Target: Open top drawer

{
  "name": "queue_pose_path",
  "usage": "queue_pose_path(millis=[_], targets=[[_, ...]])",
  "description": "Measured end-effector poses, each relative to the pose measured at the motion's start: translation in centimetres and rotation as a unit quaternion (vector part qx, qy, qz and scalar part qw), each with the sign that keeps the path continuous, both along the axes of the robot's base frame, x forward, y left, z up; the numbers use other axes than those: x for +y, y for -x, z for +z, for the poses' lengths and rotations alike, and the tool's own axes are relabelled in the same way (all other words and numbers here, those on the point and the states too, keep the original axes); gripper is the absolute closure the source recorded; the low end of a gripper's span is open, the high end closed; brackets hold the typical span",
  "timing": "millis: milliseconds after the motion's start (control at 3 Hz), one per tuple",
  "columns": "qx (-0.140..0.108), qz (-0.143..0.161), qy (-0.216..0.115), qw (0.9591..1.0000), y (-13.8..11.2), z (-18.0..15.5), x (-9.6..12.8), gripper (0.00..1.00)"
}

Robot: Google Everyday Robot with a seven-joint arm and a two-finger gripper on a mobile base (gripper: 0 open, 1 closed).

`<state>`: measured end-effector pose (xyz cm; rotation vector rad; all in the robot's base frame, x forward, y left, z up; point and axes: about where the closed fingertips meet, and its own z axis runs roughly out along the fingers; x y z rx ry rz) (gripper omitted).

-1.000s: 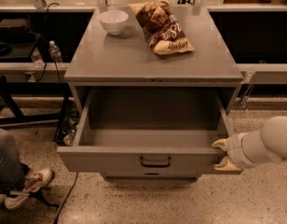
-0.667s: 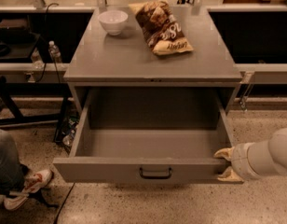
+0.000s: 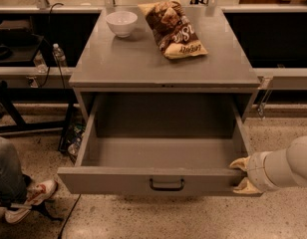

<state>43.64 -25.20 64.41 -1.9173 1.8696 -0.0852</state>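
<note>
The top drawer (image 3: 118, 180) is a wide grey metal drawer with a dark bar handle (image 3: 166, 184). It stands pulled far out of the grey cabinet (image 3: 143, 63), and its deep grey interior (image 3: 163, 151) holds nothing. My gripper (image 3: 241, 176) is at the right end of the drawer's front panel. One tan fingertip (image 3: 238, 164) is inside the drawer and the other is outside the front, so the gripper loosely straddles the panel. My white arm (image 3: 288, 166) reaches in from the right edge.
A white bowl (image 3: 121, 23) and a brown chip bag (image 3: 172, 29) lie on the cabinet top. A person's leg and sneaker (image 3: 31, 195) are on the floor at the lower left. A water bottle (image 3: 58, 56) and dark benches flank the cabinet.
The drawer has slid further out toward the camera, and my gripper has moved with its right front corner.
</note>
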Motion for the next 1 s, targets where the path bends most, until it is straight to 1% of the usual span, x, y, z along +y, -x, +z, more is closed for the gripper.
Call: queue_pose_path(millis=[667,1000], targets=[[0.001,0.002,0.0,1.0,0.03,-0.05,0.17,0.04],[-0.003,0.001,-0.008,1.0,-0.01,0.24,-0.1,0.0]])
